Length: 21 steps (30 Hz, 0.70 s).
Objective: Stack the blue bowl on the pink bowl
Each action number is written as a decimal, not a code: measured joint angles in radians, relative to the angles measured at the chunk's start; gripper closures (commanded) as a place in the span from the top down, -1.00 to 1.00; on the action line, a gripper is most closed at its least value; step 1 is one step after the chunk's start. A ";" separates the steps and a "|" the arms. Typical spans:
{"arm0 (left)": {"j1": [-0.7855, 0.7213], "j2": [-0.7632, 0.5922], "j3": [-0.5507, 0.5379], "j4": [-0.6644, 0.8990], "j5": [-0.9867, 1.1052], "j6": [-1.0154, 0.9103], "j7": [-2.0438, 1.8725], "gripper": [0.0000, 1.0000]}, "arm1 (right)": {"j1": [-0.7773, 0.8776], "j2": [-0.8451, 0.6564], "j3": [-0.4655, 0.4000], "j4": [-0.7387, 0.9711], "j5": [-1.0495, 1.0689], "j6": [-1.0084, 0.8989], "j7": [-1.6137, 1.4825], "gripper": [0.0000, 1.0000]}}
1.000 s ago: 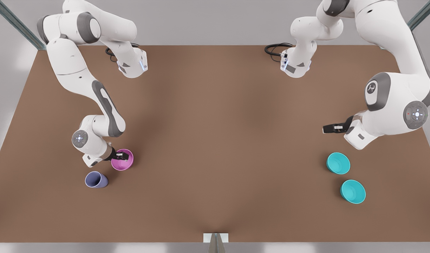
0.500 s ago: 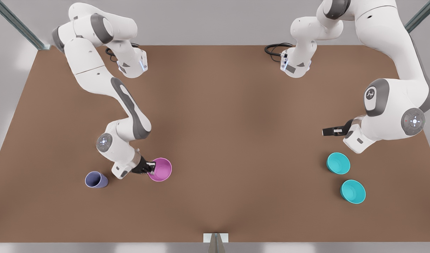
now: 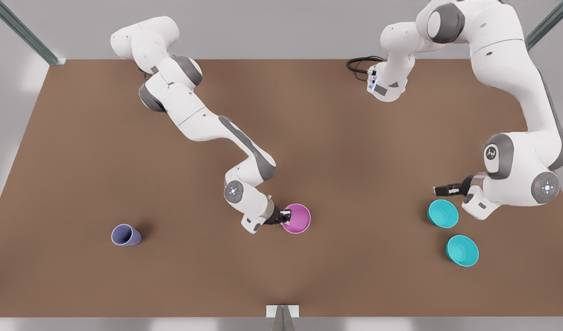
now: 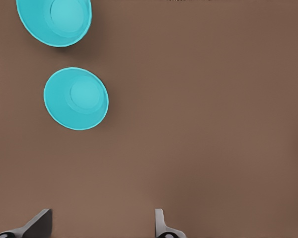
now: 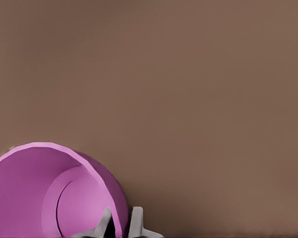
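The pink bowl (image 3: 297, 219) is near the table's middle, toward the front edge. My right gripper (image 3: 285, 214) is shut on its rim from the front view's left; in the right wrist view the fingertips (image 5: 137, 222) pinch the wall of the pink bowl (image 5: 49, 188). Two blue bowls (image 3: 443, 214) (image 3: 462, 250) sit upright on the table at the front view's right. My left gripper (image 3: 445, 189) hovers open just behind the nearer one. The left wrist view has both blue bowls (image 4: 76, 98) (image 4: 54, 20) ahead of my left gripper (image 4: 100, 230).
A lavender cup (image 3: 125, 235) stands upright at the front view's left. Bare brown table (image 3: 364, 257) stretches between the pink bowl and the blue bowls. A small grey bracket (image 3: 282, 311) sits at the front edge.
My right gripper has carried the pink bowl from beside the lavender cup far toward the front view's right, to the table's middle. My left gripper has come down and closer to the nearer blue bowl.
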 measured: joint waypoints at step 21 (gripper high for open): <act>0.115 0.317 0.046 -0.055 -0.072 0.448 0.241 -0.57 | -0.417 -1.039 -0.379 -0.471 -0.182 -0.954 -0.120 1.00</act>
